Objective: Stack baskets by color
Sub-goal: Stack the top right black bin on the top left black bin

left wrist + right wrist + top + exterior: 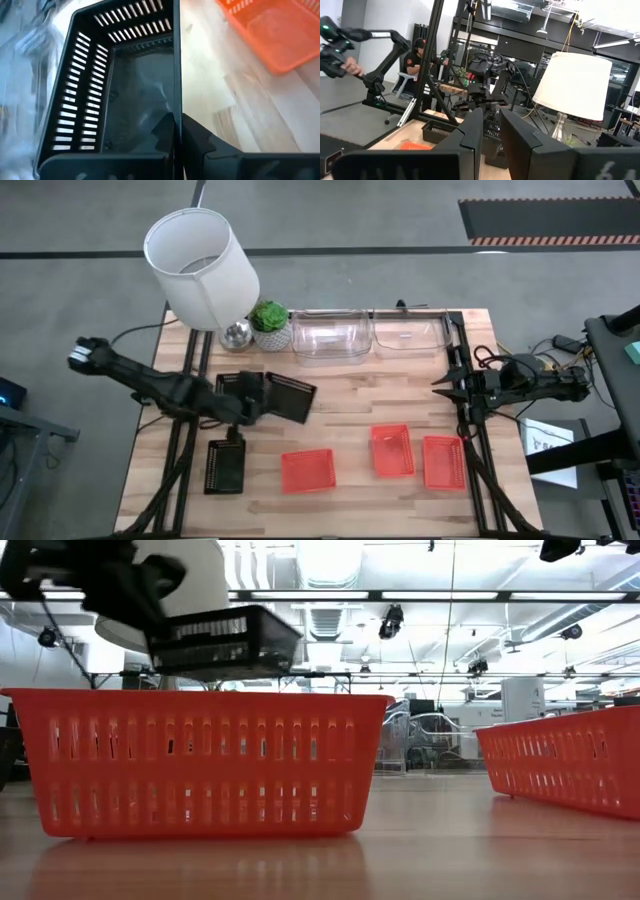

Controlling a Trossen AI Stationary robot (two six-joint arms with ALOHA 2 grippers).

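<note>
While the left gripper [252, 402] hung over the middle-left of the wooden slatted table [350, 395], its fingers [192, 135] were clamped on one wall of a black perforated rectangular plastic basket [285, 397], which it held lifted off the table and tilted, as the low view showed above the red basket in front. A second black perforated basket [226, 466] lay flat on the near left of the table, well apart from the held one. Three red-orange perforated plastic baskets sat along the near edge: one [307, 470] near the middle, and two more, [392, 450] and [443, 461], just beside each other to the right. Two larger clear transparent baskets, [331, 337] and [407, 331], stood side by side at the far edge. The right gripper [448, 385] waited at the table's right edge, its fingers [470, 131] a little apart and holding nothing
</note>
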